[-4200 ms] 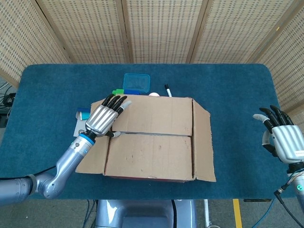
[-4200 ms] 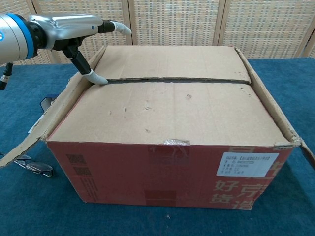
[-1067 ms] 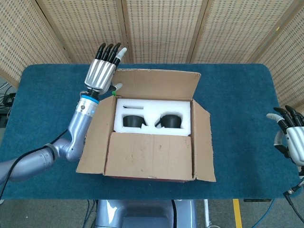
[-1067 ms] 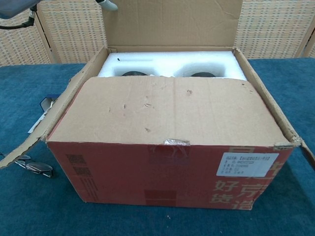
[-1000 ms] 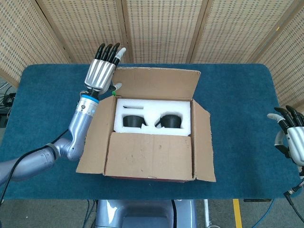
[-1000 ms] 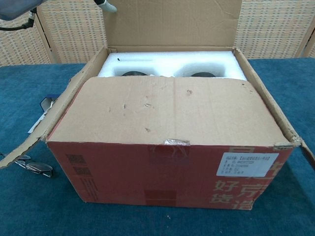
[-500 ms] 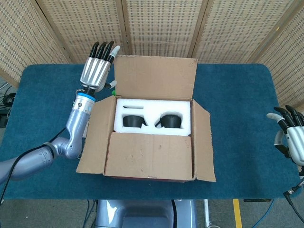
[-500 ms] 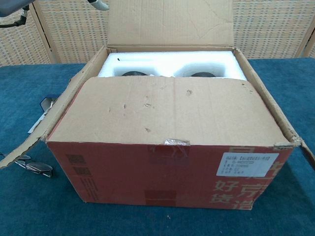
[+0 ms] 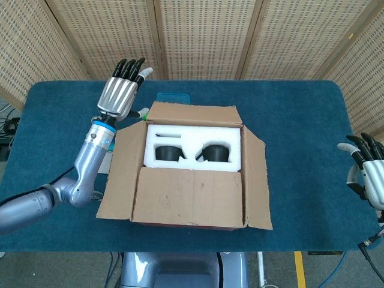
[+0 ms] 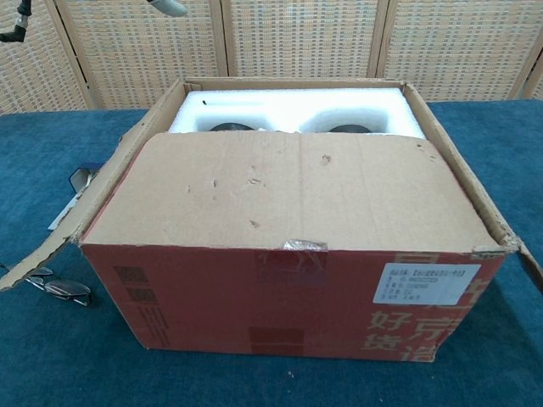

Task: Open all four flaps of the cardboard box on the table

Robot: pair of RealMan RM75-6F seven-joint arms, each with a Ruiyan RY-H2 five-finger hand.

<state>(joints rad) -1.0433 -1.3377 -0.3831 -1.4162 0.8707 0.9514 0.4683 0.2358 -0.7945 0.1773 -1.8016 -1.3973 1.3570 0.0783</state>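
Sitting on the blue bench (image 9: 300, 120) just to the right of and nearer than the raised left robot hand (image 9: 119, 96), the cardboard box (image 9: 189, 174) is brown on its flaps and red on its front wall, with a white label and printed characters low on that wall in the chest view. Its far flap (image 9: 193, 114) is folded back, and the left flap (image 9: 120, 174) and right flap (image 9: 257, 180) are splayed outward. The near flap (image 9: 189, 195) lies flat over the front half of the opening, a scrap of clear tape at its front edge.

Inside the box, a white foam insert (image 9: 192, 147) fills the uncovered rear half. Two dark round items (image 9: 213, 153) sit in its recesses; what they are cannot be told.

The left robot hand is held up beside the box's far left corner, fingers apart and gripping nothing. The right robot hand (image 9: 365, 174) is held up well off to the right of the box at the bench's edge, fingers loosely spread, empty.

A blue container (image 9: 173, 96) shows behind the far flap. A pair of glasses (image 10: 53, 287) lies on the bench below the left flap.
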